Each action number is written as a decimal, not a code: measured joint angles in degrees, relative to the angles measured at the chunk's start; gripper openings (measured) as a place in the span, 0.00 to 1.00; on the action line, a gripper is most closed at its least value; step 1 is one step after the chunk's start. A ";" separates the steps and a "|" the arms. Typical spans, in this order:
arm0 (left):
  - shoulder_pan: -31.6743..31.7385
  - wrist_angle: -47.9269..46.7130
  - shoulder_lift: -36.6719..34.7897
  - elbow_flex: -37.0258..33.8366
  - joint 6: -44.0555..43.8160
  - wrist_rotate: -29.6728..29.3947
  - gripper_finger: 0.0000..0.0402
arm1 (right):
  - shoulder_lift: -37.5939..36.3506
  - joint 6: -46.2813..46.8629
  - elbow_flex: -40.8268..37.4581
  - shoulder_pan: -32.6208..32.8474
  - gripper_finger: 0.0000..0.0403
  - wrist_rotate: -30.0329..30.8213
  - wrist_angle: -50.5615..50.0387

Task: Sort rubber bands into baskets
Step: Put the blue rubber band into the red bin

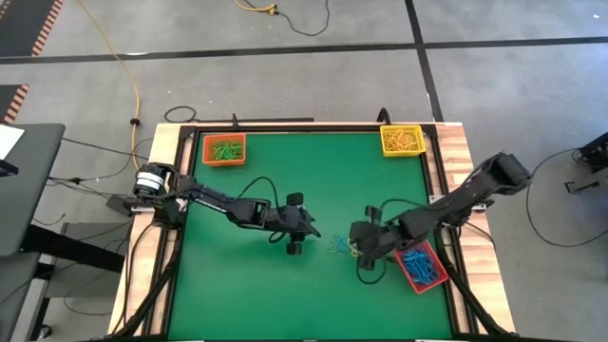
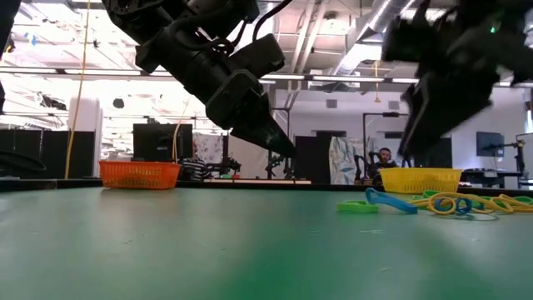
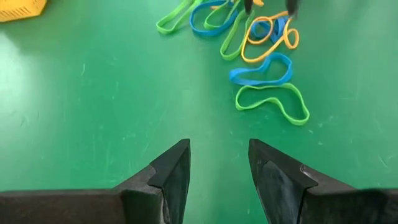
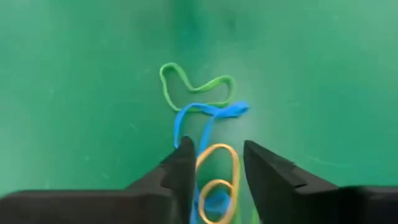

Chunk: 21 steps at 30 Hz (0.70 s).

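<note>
The green table (image 1: pixel 266 275) carries three baskets: orange (image 1: pixel 224 149) at the far left corner, yellow (image 1: pixel 401 140) at the far right corner, red (image 1: pixel 421 267) by the right edge, holding blue bands. Loose bands (image 1: pixel 340 247) lie mid-table between the arms. The right gripper (image 4: pixel 214 168), fingers spread, hangs directly over them, a yellow loop (image 4: pixel 217 163) between its tips, long axis along the fingers. The left gripper (image 3: pixel 217 163), also spread and empty, waits just beside the pile; the right is nearer.

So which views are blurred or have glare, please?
Low view: near table soft, right pincer smeared, ceiling lights glaring. Right wrist view: rubber bands slightly blurred. Left wrist view: sharp, rubber bands clear.
</note>
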 joint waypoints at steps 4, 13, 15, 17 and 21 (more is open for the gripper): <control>0.00 -0.17 0.00 0.00 -0.04 0.00 0.38 | 6.00 -0.99 -0.02 -0.87 0.51 -0.94 4.95; 0.00 -0.46 0.00 0.00 -0.22 0.57 0.38 | 13.02 -1.84 0.07 -3.21 0.46 -1.16 8.02; 0.00 -0.45 0.00 0.00 -0.22 0.59 0.38 | 13.66 -2.49 0.19 -3.60 0.36 -1.29 7.72; 0.00 -0.47 0.00 0.00 -0.22 0.59 0.38 | 13.67 -4.50 0.19 -3.55 0.22 -1.33 7.73; 0.00 -0.48 0.00 0.00 -0.07 0.59 0.38 | 12.11 -7.70 0.07 -2.88 0.04 -1.87 7.83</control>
